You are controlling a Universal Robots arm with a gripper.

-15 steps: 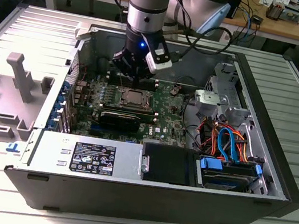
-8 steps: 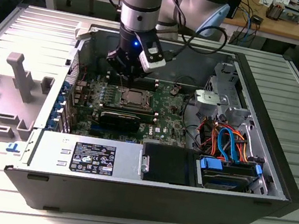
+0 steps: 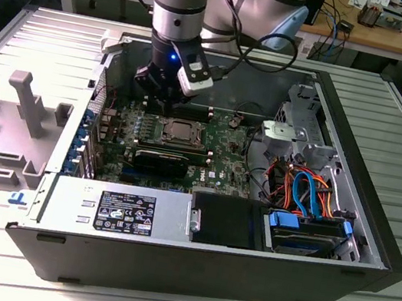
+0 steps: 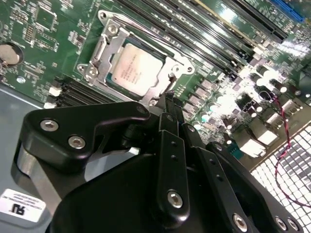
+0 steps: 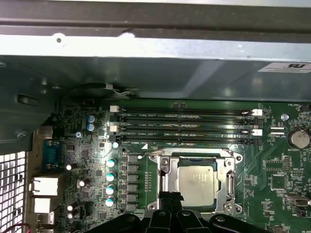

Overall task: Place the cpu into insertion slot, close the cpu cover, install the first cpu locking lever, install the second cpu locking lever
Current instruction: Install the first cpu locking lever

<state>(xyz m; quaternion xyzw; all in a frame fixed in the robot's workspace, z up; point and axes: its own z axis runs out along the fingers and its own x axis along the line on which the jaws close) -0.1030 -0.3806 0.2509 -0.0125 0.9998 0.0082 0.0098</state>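
The cpu lies flat in the insertion slot on the green motherboard, silver top up. The cpu cover is down around it as a silver frame. A thin metal lever runs along one side of the cover. My gripper hovers at the socket's edge, its black fingers shut together with nothing between them. In the exterior view the gripper hangs just behind the socket, towards the case's back wall.
Long black memory slots run beside the socket. The open computer case walls in the board. A power supply, a drive bay with blue and orange cables and a black heatsink part lie in front.
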